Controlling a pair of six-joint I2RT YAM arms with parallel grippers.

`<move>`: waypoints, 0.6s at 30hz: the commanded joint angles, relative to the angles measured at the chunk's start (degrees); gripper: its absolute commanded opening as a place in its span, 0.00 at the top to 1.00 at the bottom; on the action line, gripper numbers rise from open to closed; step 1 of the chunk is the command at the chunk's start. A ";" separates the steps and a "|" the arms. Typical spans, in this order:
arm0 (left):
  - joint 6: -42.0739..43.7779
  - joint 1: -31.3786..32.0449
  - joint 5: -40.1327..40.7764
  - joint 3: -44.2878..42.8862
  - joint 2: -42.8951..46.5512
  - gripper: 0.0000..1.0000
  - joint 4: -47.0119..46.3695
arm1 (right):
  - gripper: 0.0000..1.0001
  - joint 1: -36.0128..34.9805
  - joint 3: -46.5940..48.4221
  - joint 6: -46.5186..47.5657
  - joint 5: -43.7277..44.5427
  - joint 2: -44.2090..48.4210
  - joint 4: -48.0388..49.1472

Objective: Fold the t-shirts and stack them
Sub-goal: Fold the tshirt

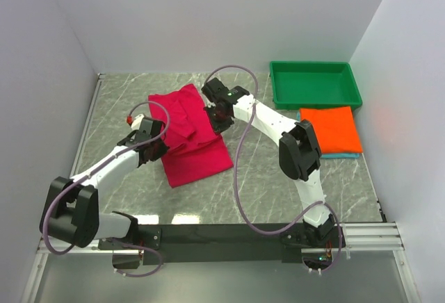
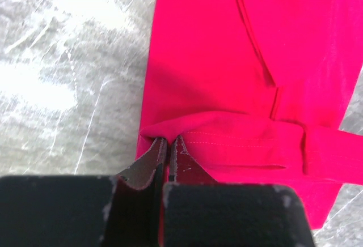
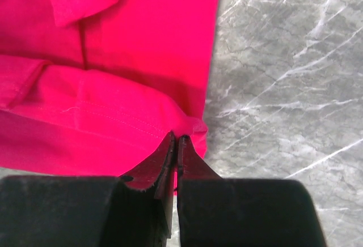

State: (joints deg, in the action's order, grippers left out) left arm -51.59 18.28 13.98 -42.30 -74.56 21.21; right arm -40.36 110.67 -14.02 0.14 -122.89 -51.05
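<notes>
Two claws are clamped on cloth, though the overhead view hides how. There the left claw (image 1: 149, 144) and right claw (image 1: 217, 117) are masked by their own black wrist housings, so the fingertips cannot be made out. The crimson-pink t-shirt (image 1: 198, 162) lies on the marble bench (image 1: 348, 186) at centre-left of that frame. Its nearer part lies flat, while its farther part is bunched and doubled over between the two arms, covering whatever cloth lies beneath. A purple cable loops across the shirt's right side.

Further back at the right, the orange t-shirt (image 1: 330, 129) sits folded square. It covers the teal t-shirt (image 1: 342, 155), of which only a thin strip shows along the near edge. Beyond them the green tray (image 1: 316, 102) stands in the upper right corner.

Only the wrist views show the grips. The left claw (image 2: 169, 139) has its fingers pressed together on a stitched hem fold at the shirt's (image 2: 227, 60) left edge. The right claw (image 3: 177, 137) is likewise squeezed onto a folded corner at the shirt's (image 3: 142, 32) right edge. Both frames cut the shirt off.
</notes>
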 commanded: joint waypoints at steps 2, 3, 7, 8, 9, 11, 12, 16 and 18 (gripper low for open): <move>1.32 -0.53 0.00 -2.34 -2.07 0.99 -3.72 | 1.00 0.72 2.35 0.14 0.03 -1.21 2.79; 1.41 -0.62 -0.18 -2.26 -2.51 0.99 -3.98 | 1.00 0.81 2.44 0.05 0.03 -1.56 3.06; 0.97 -0.62 0.08 -1.99 -4.36 0.99 -5.13 | 1.00 1.07 2.27 -0.30 0.03 -2.44 4.37; 0.88 -0.62 0.17 -1.82 -4.62 0.99 -5.39 | 1.00 1.07 2.27 -0.39 0.03 -2.70 4.99; 0.79 -0.62 0.35 -1.82 -4.97 0.99 -5.39 | 1.00 1.16 2.01 -0.48 0.12 -2.97 5.25; 0.62 -0.79 0.70 -1.82 -5.68 0.99 -5.57 | 0.99 1.25 1.83 -0.83 0.03 -3.23 5.95; 0.53 -0.79 0.79 -1.82 -5.94 0.99 -5.74 | 0.99 1.33 1.57 -1.01 0.03 -3.49 6.31; 0.79 -0.88 1.14 -2.08 -7.08 0.98 -6.27 | 0.97 1.77 0.95 -1.45 0.03 -3.76 7.80; 0.79 -0.88 1.23 -2.17 -7.52 0.99 -6.36 | 0.96 2.04 1.12 -1.53 0.03 -3.85 8.24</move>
State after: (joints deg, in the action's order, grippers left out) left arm -51.51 17.67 13.91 -42.48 -81.60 16.91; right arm -39.16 110.63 -14.96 -0.08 -126.96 -46.13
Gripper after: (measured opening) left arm 0.026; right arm 0.040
